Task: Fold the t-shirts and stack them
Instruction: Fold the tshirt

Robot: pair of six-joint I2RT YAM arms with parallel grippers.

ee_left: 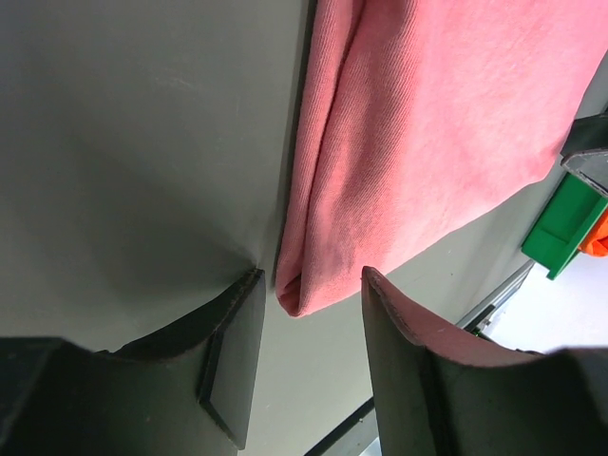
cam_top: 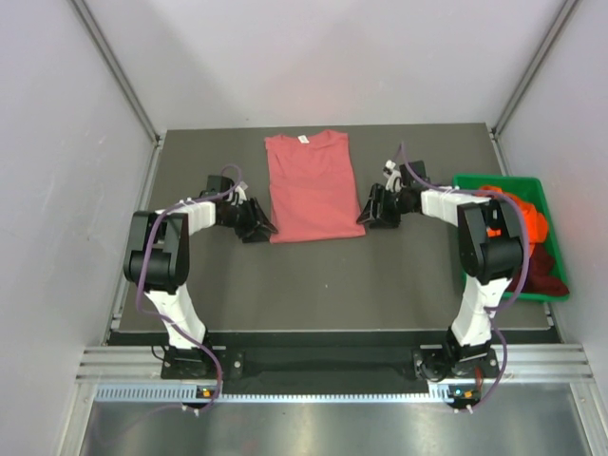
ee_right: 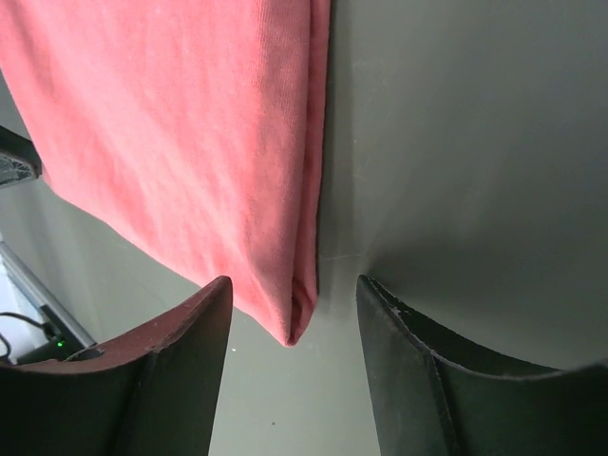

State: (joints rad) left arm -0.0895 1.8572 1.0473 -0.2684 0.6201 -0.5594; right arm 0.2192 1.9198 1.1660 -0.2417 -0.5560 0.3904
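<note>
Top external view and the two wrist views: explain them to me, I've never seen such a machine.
The top view looks down on two robot arms bolted at the near edge of a dark table. The other two pictures come from a camera on each wrist; the dark shapes at the bottom are that arm's own fingers. A salmon-pink t-shirt lies on the table, its sides folded in. The left end effector and the right end effector sit at its two near corners, both open, with a corner between the fingers. Nothing is held. At the right, a green bin holds an orange shirt and a dark maroon shirt.
</note>
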